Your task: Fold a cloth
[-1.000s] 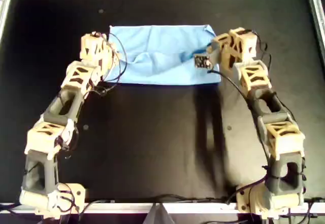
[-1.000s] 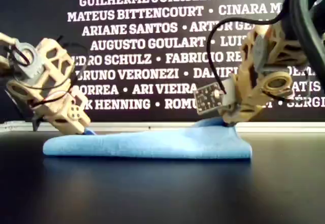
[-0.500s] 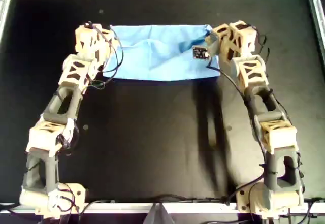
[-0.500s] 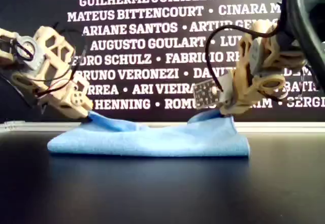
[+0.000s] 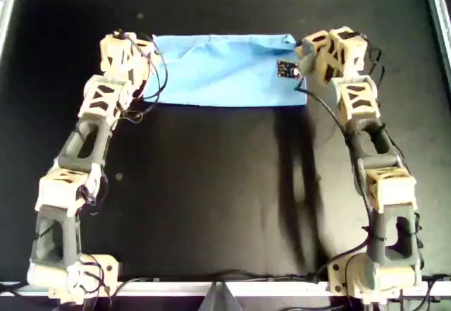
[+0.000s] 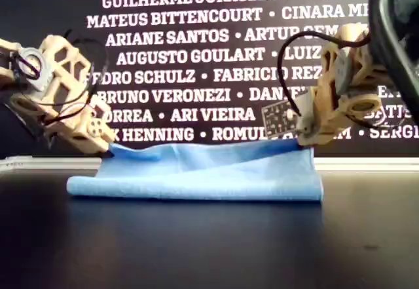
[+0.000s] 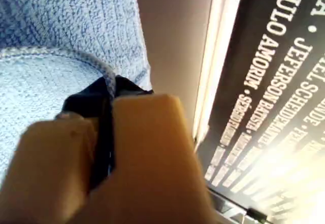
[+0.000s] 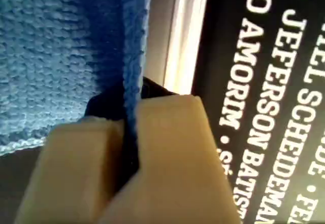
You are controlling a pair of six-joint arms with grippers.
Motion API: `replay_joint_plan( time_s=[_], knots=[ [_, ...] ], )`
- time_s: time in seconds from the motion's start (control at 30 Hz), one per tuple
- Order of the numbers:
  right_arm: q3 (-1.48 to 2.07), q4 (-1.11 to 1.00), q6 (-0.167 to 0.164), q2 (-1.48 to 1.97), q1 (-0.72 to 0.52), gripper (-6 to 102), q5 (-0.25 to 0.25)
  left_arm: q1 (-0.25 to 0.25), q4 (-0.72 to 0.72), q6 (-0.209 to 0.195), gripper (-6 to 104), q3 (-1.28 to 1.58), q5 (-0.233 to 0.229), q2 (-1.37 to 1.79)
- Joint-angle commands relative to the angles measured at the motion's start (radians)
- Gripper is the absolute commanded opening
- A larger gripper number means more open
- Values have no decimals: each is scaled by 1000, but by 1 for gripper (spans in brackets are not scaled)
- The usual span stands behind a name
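While the left gripper (image 7: pixel 109 89) pinches the cloth (image 5: pixel 222 70), the right gripper (image 8: pixel 129 107) clamps its other far corner.

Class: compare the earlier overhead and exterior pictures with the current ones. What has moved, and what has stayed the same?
Both grippers, left and right, carried the cloth's pinched edge toward the overhead view's top, drawing the top layer flatter. Both jaws stay shut on the cloth; the bottom layer stays on the table.

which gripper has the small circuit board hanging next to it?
The right gripper, pinching the cloth at its corner on the overhead view's right. The small dark board dangles beside it over the fabric. The left gripper has only loose wires.
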Motion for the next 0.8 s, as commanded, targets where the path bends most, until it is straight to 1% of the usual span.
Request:
replay_joint_plan(
  time_s=[0.0, 0.1, 0.17, 0.23, 0.33, 0.47, 0.6, 0.77],
  knots=[
    [-91, -37, -6, 48, -6, 3, -6, 25, -21, 6, 2, -74, 2, 29],
    [-91, -69, -5, 46, -8, 3, -6, 25, -25, 6, 5, -97, 14, 6],
    [-91, -97, -5, 44, -8, 7, -6, 25, -37, 6, 13, -121, 11, -20],
    [-91, -117, -5, 44, -8, 13, -6, 25, -38, 6, 24, -147, 2, -41],
    [-91, -123, -5, 44, -8, 26, -6, 25, -38, 6, 40, -169, 0, -48],
    [-89, -123, -5, 43, -6, 40, -8, 25, -38, 6, 55, -176, 2, -49],
    [-89, -123, -5, 43, -6, 47, -8, 25, -38, 6, 60, -176, 2, -49],
    [-87, -123, -5, 44, -8, 49, -9, 26, -35, 6, 60, -163, 2, -48]
  ],
)
